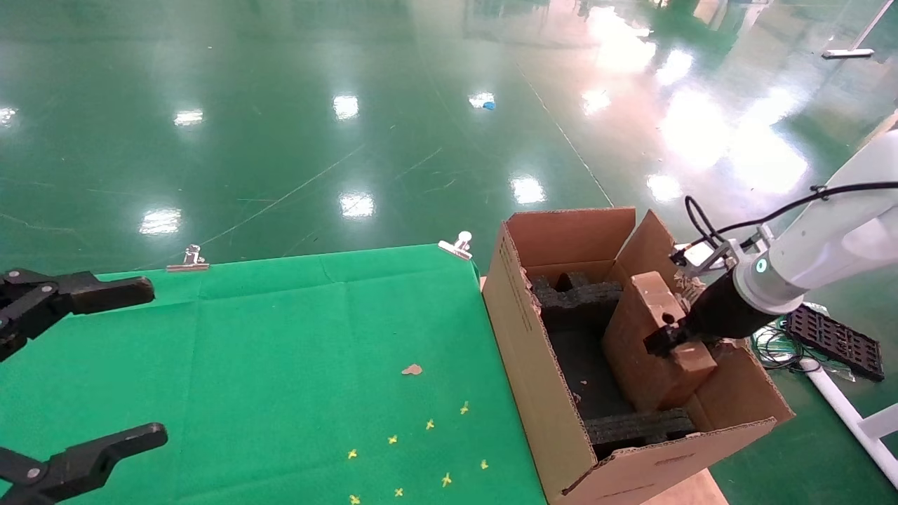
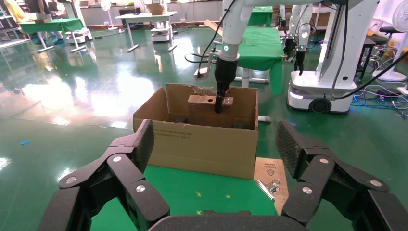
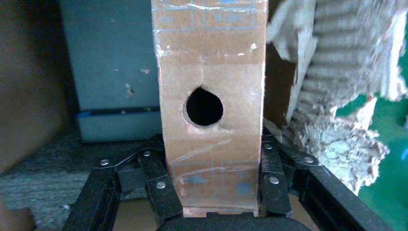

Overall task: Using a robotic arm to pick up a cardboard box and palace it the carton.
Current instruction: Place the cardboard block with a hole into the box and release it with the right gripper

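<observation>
The large corrugated carton [image 1: 533, 351] stands at the right end of the green table, flaps up, black foam blocks [image 1: 575, 294] inside. My white right arm [image 1: 807, 259] reaches in over the torn flap [image 3: 337, 72]. My right gripper [image 1: 665, 341] is shut on the small brown cardboard box [image 1: 635, 351], which stands tilted inside the carton between the foam blocks. In the right wrist view the fingers [image 3: 159, 183] clamp both sides of the taped box [image 3: 211, 139] below its round hole [image 3: 204, 106]. My left gripper [image 1: 133, 365] is open and empty at the table's left edge.
The green cloth [image 1: 280, 365] carries yellow marks [image 1: 428, 424] and a brown scrap [image 1: 412, 369]. Metal clips [image 1: 457, 245] hold its far edge. A black tray [image 1: 835, 342] and cables lie on the floor right of the carton. Other robots [image 2: 327, 57] stand behind it.
</observation>
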You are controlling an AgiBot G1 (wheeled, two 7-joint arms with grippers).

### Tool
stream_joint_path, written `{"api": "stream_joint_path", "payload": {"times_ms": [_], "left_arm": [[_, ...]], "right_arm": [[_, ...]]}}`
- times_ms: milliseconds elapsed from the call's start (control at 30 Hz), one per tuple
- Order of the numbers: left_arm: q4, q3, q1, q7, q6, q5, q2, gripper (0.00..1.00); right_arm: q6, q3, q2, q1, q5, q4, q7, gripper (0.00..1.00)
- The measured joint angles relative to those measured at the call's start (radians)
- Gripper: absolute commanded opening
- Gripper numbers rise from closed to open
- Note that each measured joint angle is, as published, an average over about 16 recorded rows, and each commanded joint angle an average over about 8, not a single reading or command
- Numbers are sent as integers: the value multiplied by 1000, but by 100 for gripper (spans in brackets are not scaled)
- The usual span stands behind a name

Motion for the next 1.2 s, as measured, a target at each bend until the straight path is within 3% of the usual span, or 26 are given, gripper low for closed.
{"api": "stream_joint_path", "payload": {"times_ms": [67, 133, 333, 400, 1200], "left_arm": [[0, 0, 0, 0, 0, 0, 0, 100], [0, 0, 0, 0, 0, 0, 0, 100], [0, 1, 0, 0, 0, 0, 0, 100], [0, 1, 0, 0, 0, 0, 0, 100], [0, 2, 0, 1, -1, -1, -1, 100]], "right_arm": [[7, 3, -6, -11, 5, -14, -11, 0], [11, 8, -9, -19, 12, -26, -23, 10], [13, 21, -12, -32, 33, -58, -61, 85], [12, 25, -13, -33, 39, -68, -73, 100], [-22, 26, -43, 14, 38, -139, -132, 100]]}}
